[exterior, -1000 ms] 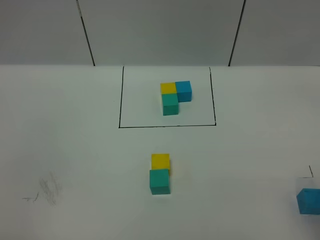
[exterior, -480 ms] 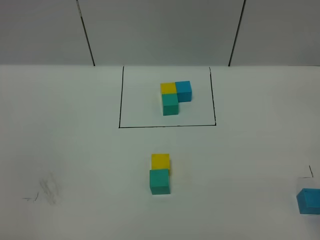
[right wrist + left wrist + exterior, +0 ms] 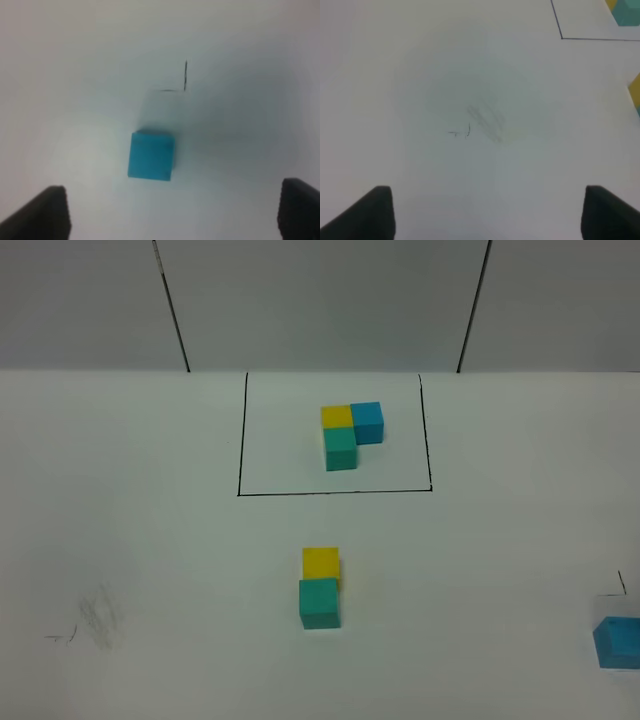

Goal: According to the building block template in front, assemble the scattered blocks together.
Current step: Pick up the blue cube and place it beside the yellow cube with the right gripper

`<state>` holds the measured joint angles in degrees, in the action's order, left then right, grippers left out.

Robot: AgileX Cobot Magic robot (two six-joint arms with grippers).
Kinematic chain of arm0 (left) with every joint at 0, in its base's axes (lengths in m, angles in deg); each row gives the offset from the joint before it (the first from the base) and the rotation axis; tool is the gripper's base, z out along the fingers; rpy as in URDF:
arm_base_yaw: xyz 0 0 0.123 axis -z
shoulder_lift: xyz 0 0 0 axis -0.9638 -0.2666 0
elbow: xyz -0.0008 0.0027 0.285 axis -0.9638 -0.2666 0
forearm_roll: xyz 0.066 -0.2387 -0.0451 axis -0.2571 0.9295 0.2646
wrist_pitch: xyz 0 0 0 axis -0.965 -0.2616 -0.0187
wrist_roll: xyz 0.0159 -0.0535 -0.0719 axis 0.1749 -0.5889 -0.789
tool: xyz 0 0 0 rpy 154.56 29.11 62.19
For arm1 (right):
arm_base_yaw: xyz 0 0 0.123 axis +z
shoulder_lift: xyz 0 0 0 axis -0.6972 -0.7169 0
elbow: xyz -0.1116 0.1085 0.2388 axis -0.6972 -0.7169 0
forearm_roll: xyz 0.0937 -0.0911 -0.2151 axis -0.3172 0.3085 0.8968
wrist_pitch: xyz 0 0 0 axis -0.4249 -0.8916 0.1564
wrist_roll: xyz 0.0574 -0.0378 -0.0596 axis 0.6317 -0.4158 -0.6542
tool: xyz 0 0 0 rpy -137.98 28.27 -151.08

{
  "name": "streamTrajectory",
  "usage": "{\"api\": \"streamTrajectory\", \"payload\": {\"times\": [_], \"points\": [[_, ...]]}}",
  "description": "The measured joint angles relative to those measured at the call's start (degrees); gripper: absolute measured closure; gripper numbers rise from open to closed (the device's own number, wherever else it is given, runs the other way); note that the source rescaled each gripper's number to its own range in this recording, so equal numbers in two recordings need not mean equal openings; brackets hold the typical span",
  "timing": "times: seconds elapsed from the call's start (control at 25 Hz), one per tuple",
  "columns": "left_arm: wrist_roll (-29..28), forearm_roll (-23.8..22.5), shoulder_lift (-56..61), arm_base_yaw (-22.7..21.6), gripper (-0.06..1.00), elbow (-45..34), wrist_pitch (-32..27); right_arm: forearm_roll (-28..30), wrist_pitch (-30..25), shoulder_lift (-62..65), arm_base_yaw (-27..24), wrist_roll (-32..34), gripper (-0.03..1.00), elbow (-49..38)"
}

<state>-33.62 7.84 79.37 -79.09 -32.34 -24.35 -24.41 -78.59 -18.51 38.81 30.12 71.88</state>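
The building block template (image 3: 345,435) is an L of yellow, blue and teal cubes inside a black outline (image 3: 335,493) at the back centre. Of the scattered blocks, the yellow cube (image 3: 320,563) and the teal cube (image 3: 319,602) sit touching in the middle. The blue cube (image 3: 618,642) lies alone at the right edge. My right gripper (image 3: 172,215) hovers open above the table, and the blue cube (image 3: 151,155) lies just ahead of its fingertips (image 3: 47,212). My left gripper (image 3: 487,220) is open over bare table. Neither gripper shows in the exterior high view.
Faint pencil marks and a smudge (image 3: 95,620) mark the table at front left, also under the left gripper as a smudge (image 3: 482,122). A small drawn corner mark (image 3: 184,77) lies just beyond the blue cube. A grey panelled wall (image 3: 320,300) backs the table.
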Motion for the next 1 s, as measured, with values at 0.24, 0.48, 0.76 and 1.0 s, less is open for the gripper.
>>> {"api": "streamTrajectory", "payload": {"times": [0.24, 0.48, 0.76, 1.0], "points": [[0.0, 0.0, 0.0, 0.0, 0.3, 0.0, 0.0, 0.9, 8.3, -2.8, 0.0, 1.2, 0.13, -6.8], [0.0, 0.0, 0.0, 0.0, 0.3, 0.0, 0.0, 2.8, 14.3, -2.9, 0.0, 2.1, 0.13, -12.4], [0.0, 0.0, 0.0, 0.0, 0.3, 0.0, 0.0, 2.9, 16.6, -7.5, 0.0, 2.3, 0.13, -12.5], [0.0, 0.0, 0.0, 0.0, 0.3, 0.0, 0.0, 1.6, 17.1, -13.9, 0.0, 2.5, 0.13, -12.5]]}}
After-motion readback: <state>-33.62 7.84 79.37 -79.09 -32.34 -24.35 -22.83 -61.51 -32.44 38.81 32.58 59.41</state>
